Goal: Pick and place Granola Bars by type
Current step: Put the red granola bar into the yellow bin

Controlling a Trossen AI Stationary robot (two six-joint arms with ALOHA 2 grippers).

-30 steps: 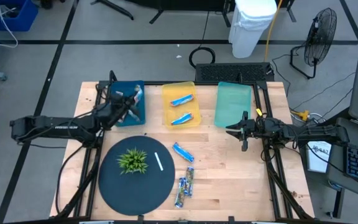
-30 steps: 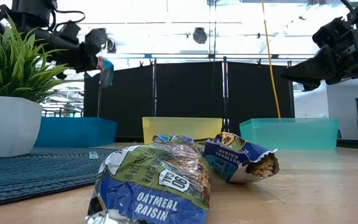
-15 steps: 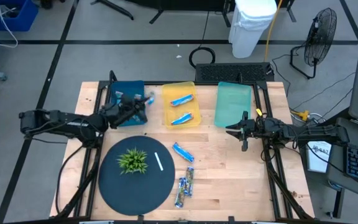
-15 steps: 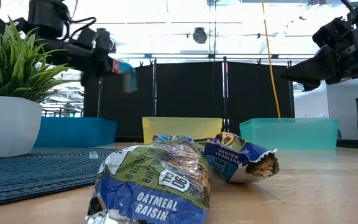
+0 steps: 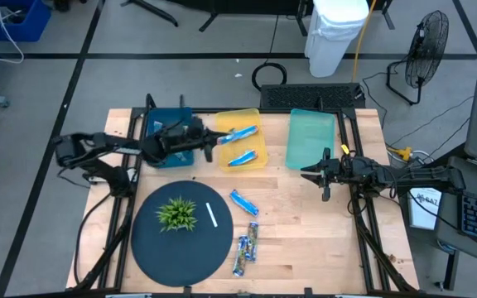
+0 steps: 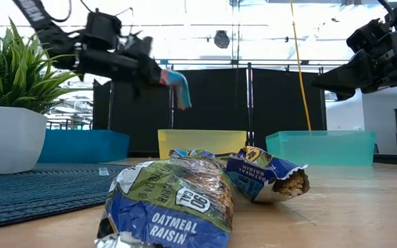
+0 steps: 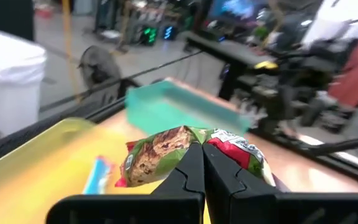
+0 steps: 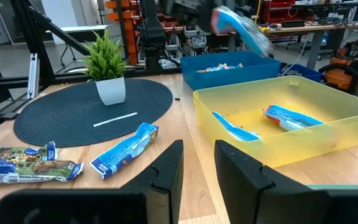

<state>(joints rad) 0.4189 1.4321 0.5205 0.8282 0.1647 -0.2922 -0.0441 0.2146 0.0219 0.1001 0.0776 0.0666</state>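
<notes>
My left gripper (image 5: 212,139) is shut on a granola bar (image 6: 178,88) above the left edge of the yellow bin (image 5: 257,114). The bar's wrapper looks light blue in the low view and green and red in the left wrist view (image 7: 166,146). Two light blue bars (image 5: 242,132) (image 5: 240,158) lie in the yellow bin. One blue bar (image 5: 243,202) and several brownish-green bars (image 5: 247,246) lie on the table. My right gripper (image 8: 197,163) is open and empty beside the teal bin (image 5: 311,136). My left gripper pinches the bar between its two fingers near one of the bar's short ends. The fingers come roughly level from the table's left and point along the bar. The bar is lifted clear and slants down beyond the fingertips (image 6: 163,74).
A blue bin (image 5: 162,122) with bars in it stands left of the yellow bin. A round dark mat (image 5: 185,244) at the near left carries a small potted plant (image 5: 177,213) and a thin white stick (image 5: 211,215). Bare wood lies in front of the teal bin.
My left gripper has carried the bar from above the blue bin toward the table's right edge, to the yellow bin's left edge. It has stayed shut on the bar, which remains lifted clear.
</notes>
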